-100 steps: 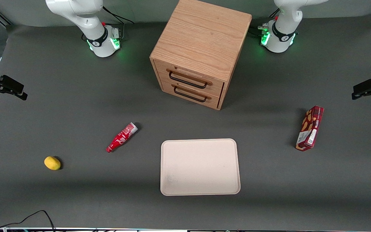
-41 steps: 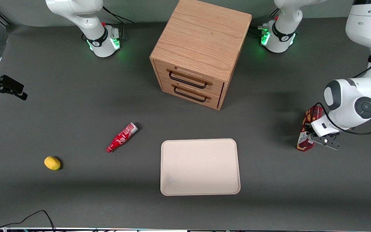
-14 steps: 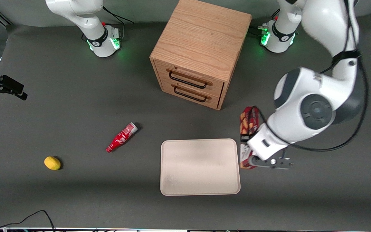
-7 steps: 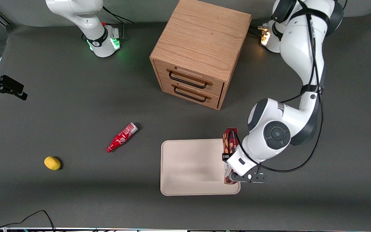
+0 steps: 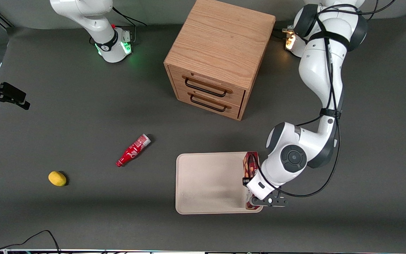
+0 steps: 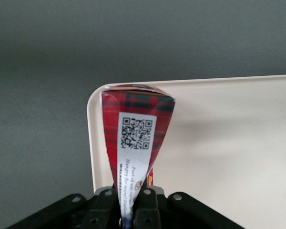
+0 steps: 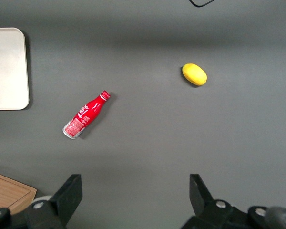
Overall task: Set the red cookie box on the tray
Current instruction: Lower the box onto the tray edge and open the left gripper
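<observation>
My gripper (image 5: 252,192) is shut on the red cookie box (image 5: 249,163), a slim dark-red box with cookie pictures. The arm's wrist hides the box's middle in the front view. The box runs along the short edge of the cream tray (image 5: 206,183) that lies toward the working arm's end, within the rim. In the left wrist view the gripper (image 6: 131,210) pinches the box (image 6: 136,126) by its white label patch, and the box's end points at a rounded corner of the tray (image 6: 229,143). Whether the box rests on the tray I cannot tell.
A wooden two-drawer cabinet (image 5: 220,56) stands farther from the front camera than the tray. A small red bottle (image 5: 133,150) lies beside the tray toward the parked arm's end, with a yellow lemon-like fruit (image 5: 57,178) farther that way. A black cable (image 5: 30,240) lies at the front edge.
The gripper took the box from the table at the working arm's end and carried it over the tray's edge. In the last half second it sank and came slightly nearer the camera.
</observation>
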Robot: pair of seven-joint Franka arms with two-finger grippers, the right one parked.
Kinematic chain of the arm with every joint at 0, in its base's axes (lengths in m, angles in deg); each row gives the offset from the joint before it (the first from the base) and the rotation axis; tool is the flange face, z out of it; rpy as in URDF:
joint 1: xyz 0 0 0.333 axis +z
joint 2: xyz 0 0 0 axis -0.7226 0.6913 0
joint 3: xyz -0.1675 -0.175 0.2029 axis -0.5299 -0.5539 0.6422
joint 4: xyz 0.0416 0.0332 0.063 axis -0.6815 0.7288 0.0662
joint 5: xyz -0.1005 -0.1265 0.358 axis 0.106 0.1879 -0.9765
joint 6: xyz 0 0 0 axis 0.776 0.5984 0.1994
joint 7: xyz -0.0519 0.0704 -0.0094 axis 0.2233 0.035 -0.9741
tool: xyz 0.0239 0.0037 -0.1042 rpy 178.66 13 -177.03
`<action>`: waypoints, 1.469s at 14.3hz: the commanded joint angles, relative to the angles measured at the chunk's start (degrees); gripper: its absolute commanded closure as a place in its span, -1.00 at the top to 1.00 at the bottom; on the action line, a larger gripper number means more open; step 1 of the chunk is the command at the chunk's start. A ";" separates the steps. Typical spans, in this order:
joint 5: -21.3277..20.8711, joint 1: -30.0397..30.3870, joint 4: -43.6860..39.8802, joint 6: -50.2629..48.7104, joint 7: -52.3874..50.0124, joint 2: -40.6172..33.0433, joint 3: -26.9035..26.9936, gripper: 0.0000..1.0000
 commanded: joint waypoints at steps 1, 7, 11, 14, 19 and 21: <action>-1.45 -1.08 -2.69 1.55 -1.36 2.38 0.94 -1.00; -1.45 -1.08 -2.60 2.52 -1.36 3.61 0.94 -0.03; -1.37 -1.08 -2.60 2.52 -1.44 3.53 0.94 1.00; -1.45 -1.08 -2.60 2.35 -1.53 3.53 0.94 1.00; -1.54 -0.73 -2.86 -4.39 -1.53 0.99 0.94 1.00; -1.54 -0.21 -2.52 -10.37 -1.09 -2.69 0.94 1.00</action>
